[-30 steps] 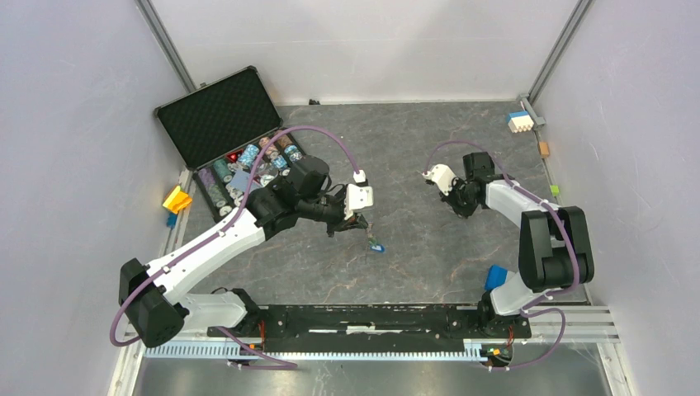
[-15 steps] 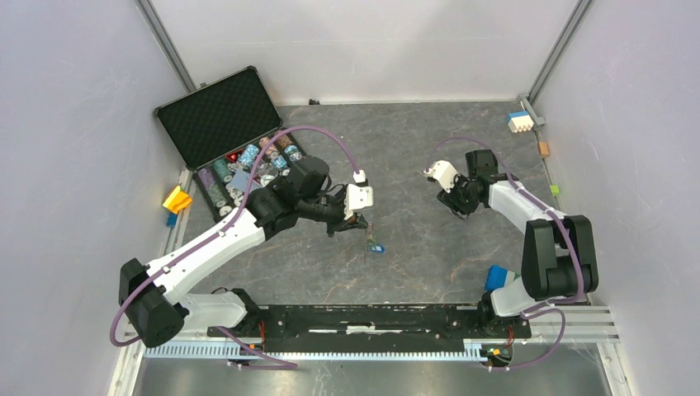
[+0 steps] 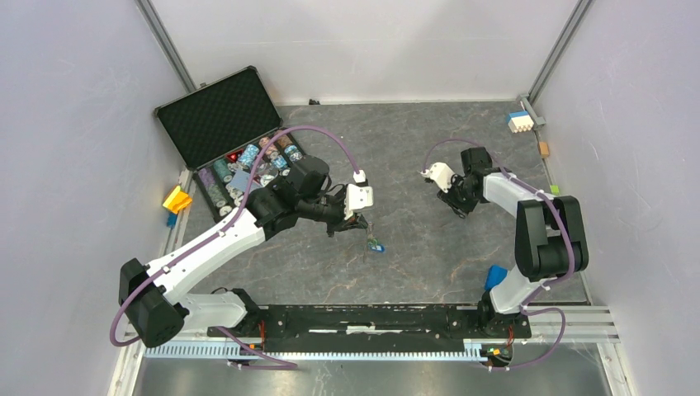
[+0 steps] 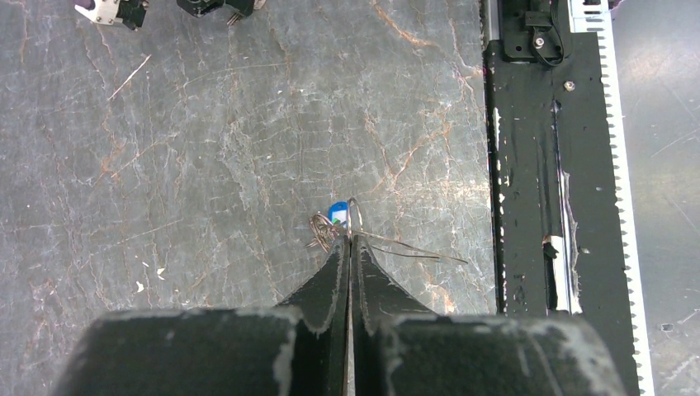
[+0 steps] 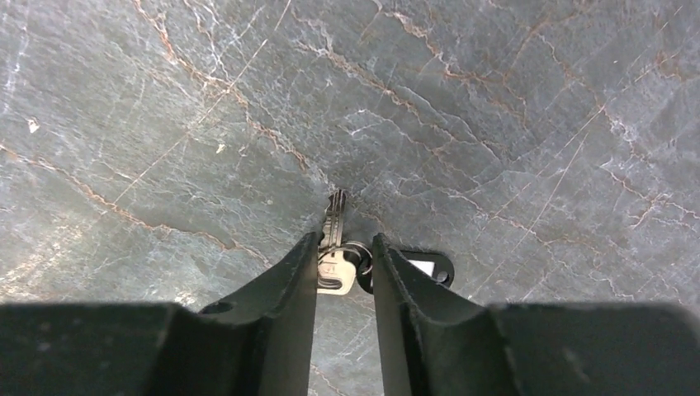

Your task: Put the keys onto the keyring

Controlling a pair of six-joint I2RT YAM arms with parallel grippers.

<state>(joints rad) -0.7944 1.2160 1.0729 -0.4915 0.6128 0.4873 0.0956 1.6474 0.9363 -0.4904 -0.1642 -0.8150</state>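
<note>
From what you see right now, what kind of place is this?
Probably a robot test cell: plain walls enclose a marbled tabletop, and the left arm and right arm are bolted to a rail.

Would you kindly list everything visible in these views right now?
table: one, grey marbled
keyring: one, dark grey, held up at centre
blue-tagged key: one, beside the keyring
black-tagged key: one, silver, lying right of centre
case: one, black, open, far left
chips: many, mixed colours, in case
yellow block: one, left edge
white block: one, far right corner
blue block: one, near right edge
left gripper: black, shut on keyring
right gripper: black, open around black-tagged key
</note>
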